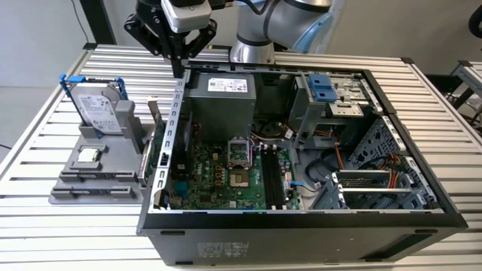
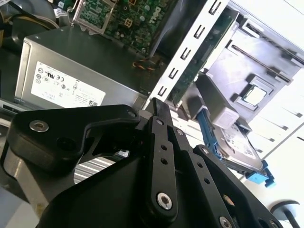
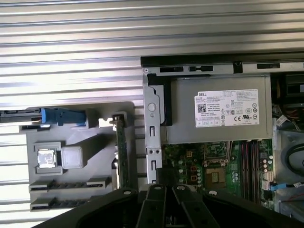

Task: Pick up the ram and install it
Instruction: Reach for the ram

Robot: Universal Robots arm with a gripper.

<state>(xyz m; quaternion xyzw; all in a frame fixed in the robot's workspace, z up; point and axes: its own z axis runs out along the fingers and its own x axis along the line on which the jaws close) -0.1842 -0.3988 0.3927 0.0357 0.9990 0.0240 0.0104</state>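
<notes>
The expansion card is a thin green board standing on edge in the grey holder [image 1: 98, 169], right beside the open computer case's outer wall. In the first wrist view the card [image 3: 122, 152] runs along the holder's edge nearest the case; in the second wrist view the card [image 2: 199, 61] shows between the case wall and the holder. My gripper [image 1: 178, 69] hangs shut and holds nothing, above the case's back corner, slightly beyond the card's far end. The gripper [image 3: 164, 190] [image 2: 156, 109] points down with its fingers pressed together. The motherboard's black slots [image 1: 271, 178] [image 3: 249, 161] lie inside the case.
A silver hard drive [image 1: 98, 107] in a blue bracket stands at the holder's back, and a square CPU chip [image 1: 90, 153] [image 3: 46, 158] lies in its middle. The grey power supply [image 1: 222, 96] [image 3: 223, 114] fills the case's rear corner. Everything rests on a slatted metal table [image 1: 45, 226].
</notes>
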